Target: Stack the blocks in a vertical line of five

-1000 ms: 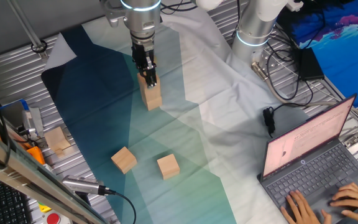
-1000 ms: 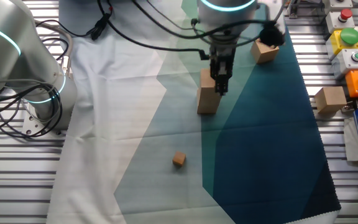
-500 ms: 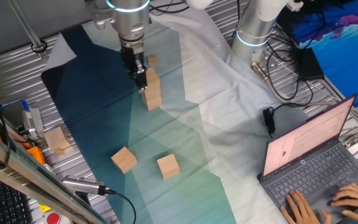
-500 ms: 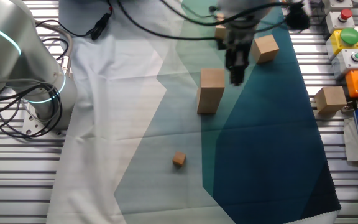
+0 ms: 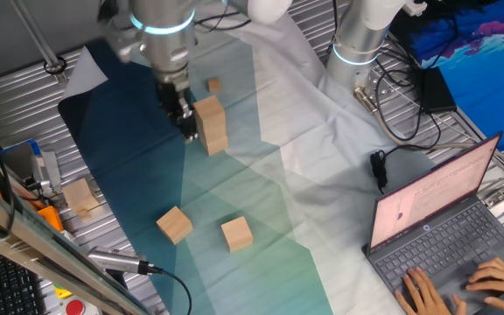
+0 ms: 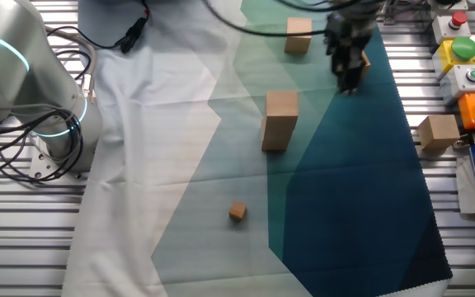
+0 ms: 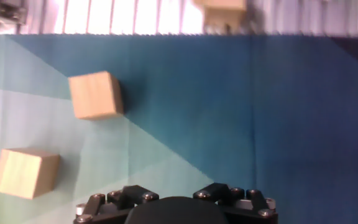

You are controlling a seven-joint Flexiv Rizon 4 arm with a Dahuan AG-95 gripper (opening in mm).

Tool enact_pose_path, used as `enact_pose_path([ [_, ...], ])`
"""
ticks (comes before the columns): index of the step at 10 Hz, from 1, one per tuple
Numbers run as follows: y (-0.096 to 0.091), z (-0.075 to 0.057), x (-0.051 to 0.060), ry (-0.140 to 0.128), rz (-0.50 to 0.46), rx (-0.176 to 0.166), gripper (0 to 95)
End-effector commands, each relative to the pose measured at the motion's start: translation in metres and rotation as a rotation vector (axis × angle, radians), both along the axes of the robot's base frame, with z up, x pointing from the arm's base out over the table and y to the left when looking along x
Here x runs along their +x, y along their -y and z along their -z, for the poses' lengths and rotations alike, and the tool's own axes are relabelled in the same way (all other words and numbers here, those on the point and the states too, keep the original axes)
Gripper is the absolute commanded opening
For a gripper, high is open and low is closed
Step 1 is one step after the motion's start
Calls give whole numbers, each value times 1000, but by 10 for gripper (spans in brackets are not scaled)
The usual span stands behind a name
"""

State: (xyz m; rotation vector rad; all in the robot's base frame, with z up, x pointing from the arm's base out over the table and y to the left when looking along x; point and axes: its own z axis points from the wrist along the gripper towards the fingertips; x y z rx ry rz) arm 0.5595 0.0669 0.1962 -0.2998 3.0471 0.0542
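Observation:
A stack of two tan wooden blocks [image 5: 210, 127] stands on the blue-green cloth; it also shows in the other fixed view [image 6: 279, 120]. Two loose blocks [image 5: 174, 224] [image 5: 236, 234] lie nearer the front. In the other fixed view one loose block [image 6: 298, 35] is in plain sight and the second [image 6: 365, 61] is mostly hidden behind my gripper. The hand view shows both [image 7: 96, 94] [image 7: 27, 173]. My gripper [image 5: 185, 122] hangs just left of the stack, empty, its fingers apart, also seen in the other fixed view [image 6: 349, 78]. The hand view shows only its base.
A much smaller tan cube [image 5: 213, 85] lies behind the stack. A paler cube [image 5: 81, 197] sits off the cloth on the metal table. A second robot base [image 5: 357, 44], cables, a laptop [image 5: 436, 219] with hands typing, and button boxes [image 6: 464, 49] surround the cloth.
My gripper has let go of the stack's top block and moved sideways off it, to the left in one fixed view. The stack stands unmoved.

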Motion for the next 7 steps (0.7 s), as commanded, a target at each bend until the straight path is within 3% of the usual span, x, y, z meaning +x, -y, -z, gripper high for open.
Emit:
enact_pose_path([
  [1,-20,14,19,2,-43,-10,760],
  [2,-30,16,27,6,-55,-31,570],
  [4,-38,20,38,-10,-47,-33,570],
  [6,-44,29,40,-1,-67,-21,570],
  [7,-46,35,41,-9,-83,-34,570],
])
